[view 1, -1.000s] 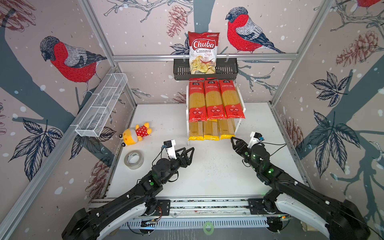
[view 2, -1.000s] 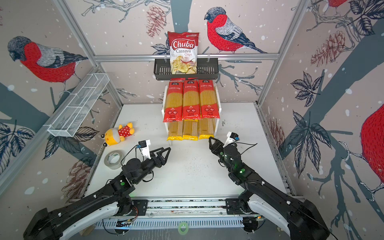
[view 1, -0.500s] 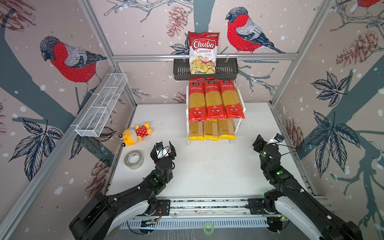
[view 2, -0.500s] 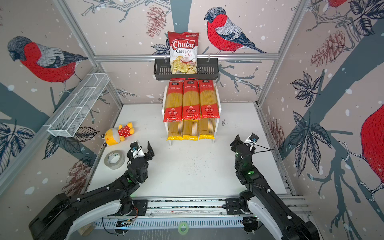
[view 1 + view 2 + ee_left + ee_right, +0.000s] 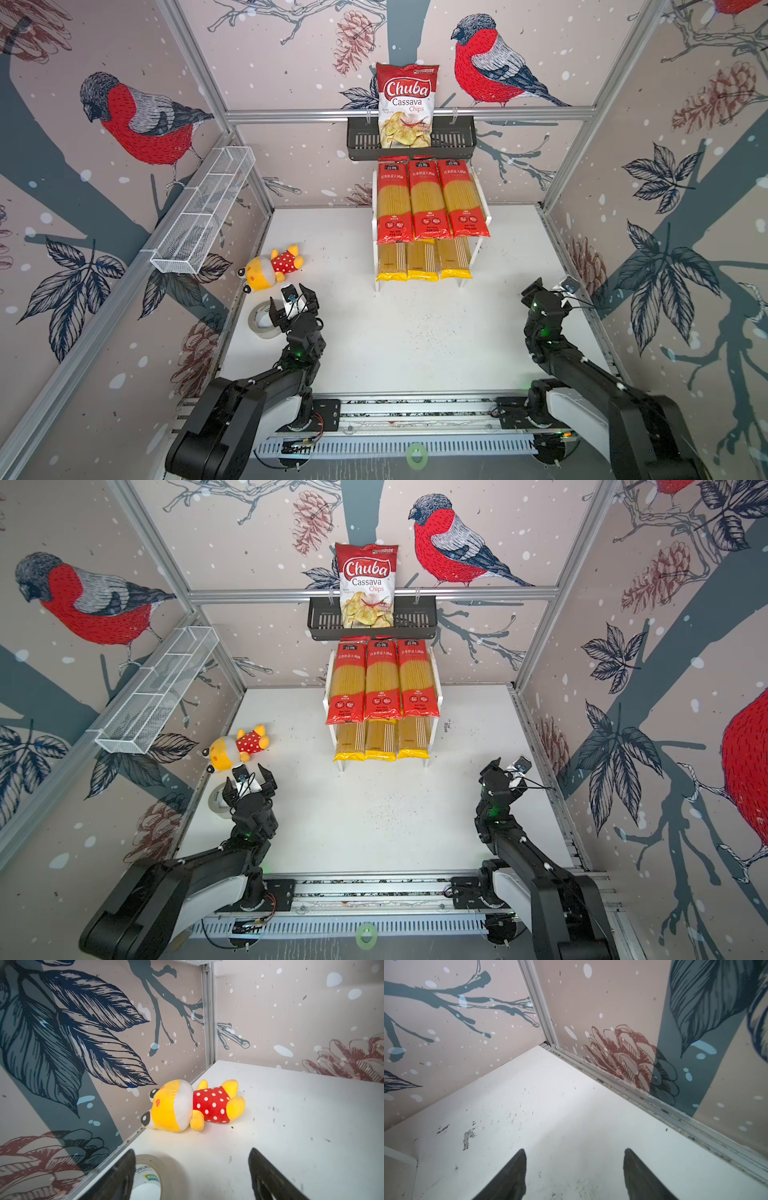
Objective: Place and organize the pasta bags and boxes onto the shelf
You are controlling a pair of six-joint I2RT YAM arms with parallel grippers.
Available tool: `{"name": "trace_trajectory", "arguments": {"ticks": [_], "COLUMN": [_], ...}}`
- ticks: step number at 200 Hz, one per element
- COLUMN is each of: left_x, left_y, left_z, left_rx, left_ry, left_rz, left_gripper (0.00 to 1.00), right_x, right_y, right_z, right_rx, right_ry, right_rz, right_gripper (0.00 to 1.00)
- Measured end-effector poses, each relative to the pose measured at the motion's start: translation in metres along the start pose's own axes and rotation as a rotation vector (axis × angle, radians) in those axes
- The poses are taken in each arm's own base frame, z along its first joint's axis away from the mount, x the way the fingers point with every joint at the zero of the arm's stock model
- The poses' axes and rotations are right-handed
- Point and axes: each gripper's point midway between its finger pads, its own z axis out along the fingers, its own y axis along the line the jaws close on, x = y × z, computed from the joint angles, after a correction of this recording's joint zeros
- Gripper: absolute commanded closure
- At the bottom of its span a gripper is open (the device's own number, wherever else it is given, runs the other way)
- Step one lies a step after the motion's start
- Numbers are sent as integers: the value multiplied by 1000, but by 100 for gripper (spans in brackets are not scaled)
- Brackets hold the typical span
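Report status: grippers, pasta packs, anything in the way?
Left gripper open, empty. Right gripper open, empty. Three red packs on shelf top tier, three yellow packs below. No obstruction.

Both arms fold low over the near side of the table (image 5: 415,332); the left gripper (image 5: 191,1151) and right gripper (image 5: 574,1150) stand with jaws spread wide, holding nothing.

The white tabletop (image 5: 415,332) lies bare across its middle and right side. At rear centre the two-tier white rack stands clear of the grippers. Along its left edge a yellow plush toy in red dotted dress (image 5: 272,266) and a clear tape roll (image 5: 257,322) lie out of the way.
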Motion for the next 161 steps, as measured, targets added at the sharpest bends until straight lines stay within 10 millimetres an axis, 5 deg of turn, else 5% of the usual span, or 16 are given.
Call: {"name": "trace_trajectory", "arguments": {"ticks": [32, 111, 150, 161], "left_x": [9, 11, 8, 6], "left_y": [-14, -48, -59, -61], "left_z": [11, 32, 39, 44], "left_rx": [80, 190, 210, 209], "left_ry": [-3, -20, -28, -26], "left_rz": [-5, -12, -10, -7], "left_gripper": [16, 15, 15, 2], "right_x": [9, -14, 16, 17], "right_y": [8, 24, 20, 27], "right_z": [10, 14, 25, 27], "right_rx": [-51, -169, -201, -233], "right_ry": [-4, -109, -55, -52], "right_rz": [-31, -59, -105, -125], "right_gripper": [27, 26, 25, 24]}}
